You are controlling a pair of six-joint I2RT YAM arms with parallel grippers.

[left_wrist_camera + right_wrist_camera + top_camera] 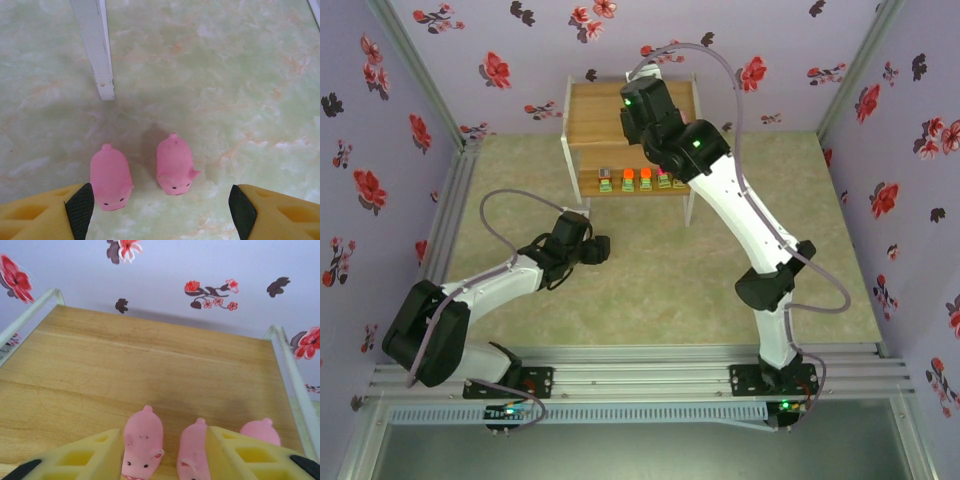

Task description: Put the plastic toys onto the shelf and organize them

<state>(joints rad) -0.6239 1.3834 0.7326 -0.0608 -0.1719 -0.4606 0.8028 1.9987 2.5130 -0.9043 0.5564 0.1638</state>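
Two pink pig toys (110,177) (174,166) lie side by side on the green floor, snouts toward the camera. My left gripper (161,210) hangs open over them; the left pig is by its left pad (80,207), the other is between the pads. It hovers in front of the wooden shelf (588,108). My right gripper (164,450) is open on the top tier (125,360), with two pigs (143,442) (192,452) between its yellow fingers and a third pig (257,430) outside the right finger. Several blocky toys (629,178) line the lower tier.
A white shelf leg (95,45) stands just beyond the floor pigs. The right arm (720,190) reaches across the shelf's right side. Flowered walls enclose the floor (650,290). The top tier's left half (75,370) is bare wood.
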